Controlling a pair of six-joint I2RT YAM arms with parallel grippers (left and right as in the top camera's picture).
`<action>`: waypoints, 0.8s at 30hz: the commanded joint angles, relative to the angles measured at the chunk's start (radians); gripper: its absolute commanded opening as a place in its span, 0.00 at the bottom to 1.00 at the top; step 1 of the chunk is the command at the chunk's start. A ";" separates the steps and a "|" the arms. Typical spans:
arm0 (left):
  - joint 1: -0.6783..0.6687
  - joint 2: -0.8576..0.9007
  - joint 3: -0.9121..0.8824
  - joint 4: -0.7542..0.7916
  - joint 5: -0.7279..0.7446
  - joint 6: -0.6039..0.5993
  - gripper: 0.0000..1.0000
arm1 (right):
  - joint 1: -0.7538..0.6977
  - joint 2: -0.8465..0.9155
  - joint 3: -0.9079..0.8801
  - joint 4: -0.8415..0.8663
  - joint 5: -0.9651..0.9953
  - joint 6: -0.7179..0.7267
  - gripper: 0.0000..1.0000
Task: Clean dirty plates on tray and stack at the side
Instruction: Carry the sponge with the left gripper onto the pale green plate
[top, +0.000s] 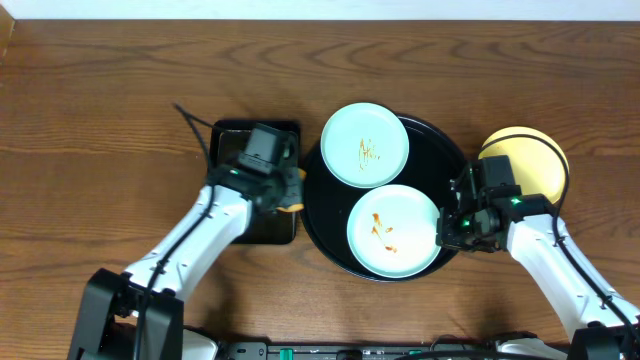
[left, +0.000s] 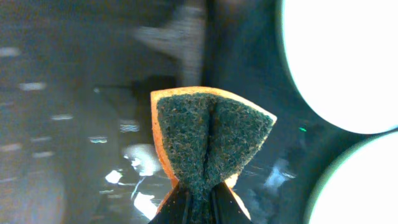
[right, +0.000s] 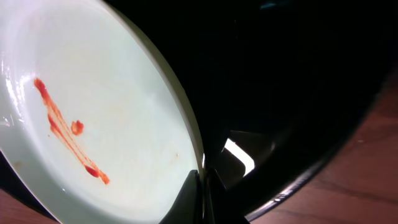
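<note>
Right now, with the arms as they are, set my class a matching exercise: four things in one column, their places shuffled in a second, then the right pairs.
Things
1 sponge
2 yellow plate
3 far mint-green plate
4 near mint-green plate

Places
A rim pinched in the right hand
B beside the round black tray, off it, on the right
C clamped in the left hand
D lying free on the tray's far side

Pairs: 1-C, 2-B, 3-D, 4-A
</note>
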 joint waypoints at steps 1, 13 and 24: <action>-0.076 -0.002 -0.011 0.031 0.082 0.013 0.08 | 0.027 0.002 -0.005 0.001 0.026 0.058 0.01; -0.359 0.043 -0.011 0.175 0.100 -0.265 0.08 | 0.029 0.002 -0.005 -0.003 0.030 0.064 0.01; -0.583 0.235 -0.011 0.381 0.100 -0.370 0.08 | 0.029 0.002 -0.005 -0.007 0.030 0.064 0.01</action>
